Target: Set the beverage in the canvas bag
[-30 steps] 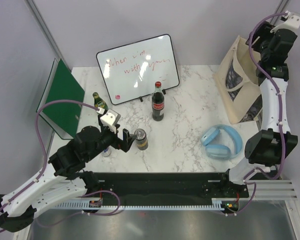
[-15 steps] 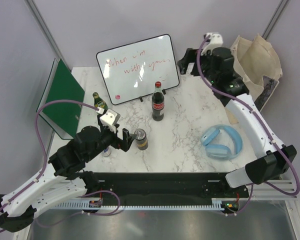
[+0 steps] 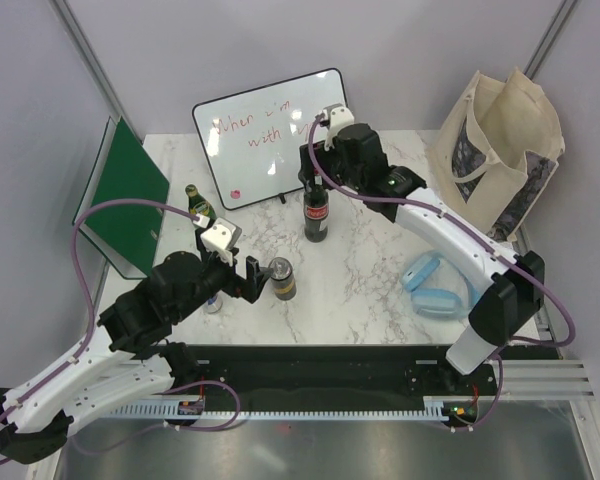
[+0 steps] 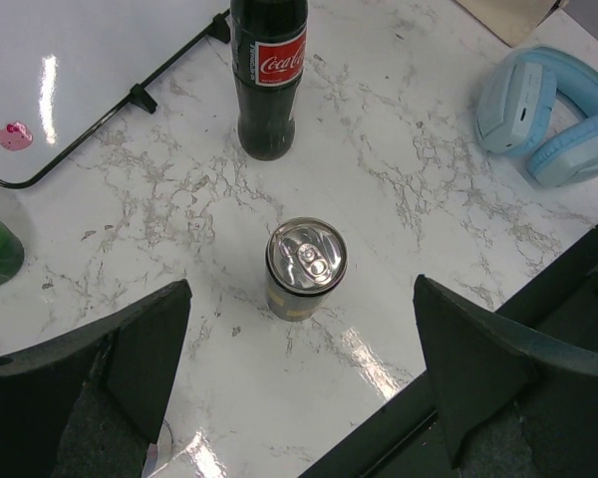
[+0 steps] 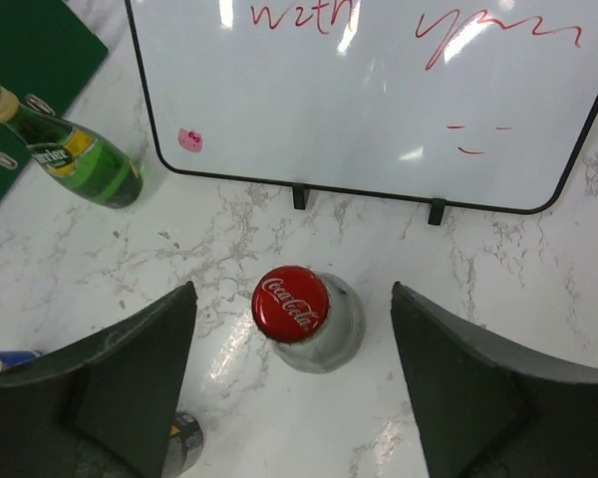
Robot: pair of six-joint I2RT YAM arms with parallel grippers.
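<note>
Three beverages stand on the marble table: a cola bottle point(image 3: 316, 212) with a red cap point(image 5: 291, 304), a drink can point(image 3: 281, 279) and a green bottle point(image 3: 198, 204). The cream canvas bag point(image 3: 500, 150) stands upright at the far right, its mouth gaping. My right gripper point(image 3: 316, 168) hangs open straight above the cola bottle, its fingers point(image 5: 130, 368) either side of the cap and apart from it. My left gripper point(image 3: 252, 276) is open just left of the can point(image 4: 305, 267), which sits ahead of the fingers point(image 4: 130, 358) and is not touched.
A whiteboard point(image 3: 275, 135) leans on its stand behind the cola bottle. A green folder point(image 3: 128, 195) leans at the left wall. Blue headphones point(image 3: 442, 283) lie at the front right, between the bottle and the bag. A small can point(image 3: 212, 301) sits partly hidden under the left arm.
The right arm has swung from the bag at the far right across to above the cola bottle. The bag's mouth now stands uncovered. The left arm has not moved.
</note>
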